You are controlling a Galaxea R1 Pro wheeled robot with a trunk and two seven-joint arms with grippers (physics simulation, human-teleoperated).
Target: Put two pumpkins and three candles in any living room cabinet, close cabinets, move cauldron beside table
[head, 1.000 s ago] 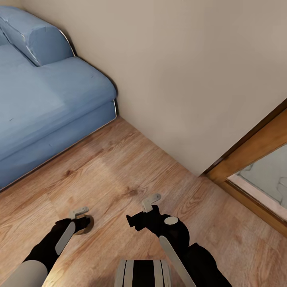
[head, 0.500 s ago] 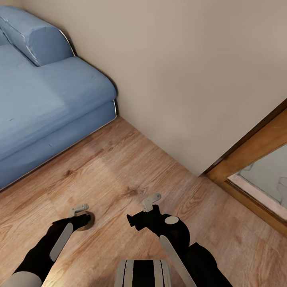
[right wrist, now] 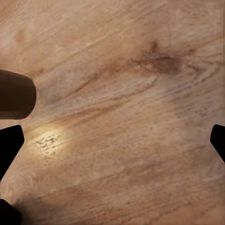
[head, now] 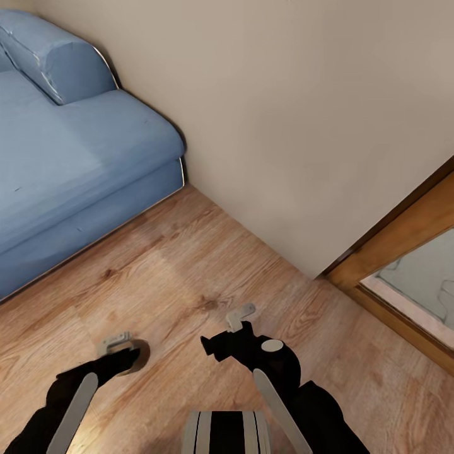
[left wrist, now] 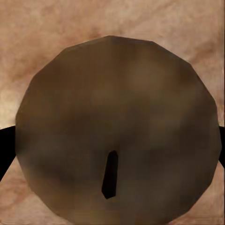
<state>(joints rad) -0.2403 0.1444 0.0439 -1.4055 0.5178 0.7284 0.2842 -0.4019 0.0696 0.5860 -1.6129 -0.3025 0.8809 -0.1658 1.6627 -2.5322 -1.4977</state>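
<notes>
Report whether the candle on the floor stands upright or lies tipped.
Upright: the candle shows its round top face and wick, with wood floor around it.

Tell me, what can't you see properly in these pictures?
- Candle: the left wrist view looks straight down on it, so its height is hidden. In the head view the left gripper covers most of it.
- Left gripper's grip: its fingers are cut off by the wrist view's edges, so touching or not is unclear.
- Sofa: cut off by the head view's left edge.
</notes>
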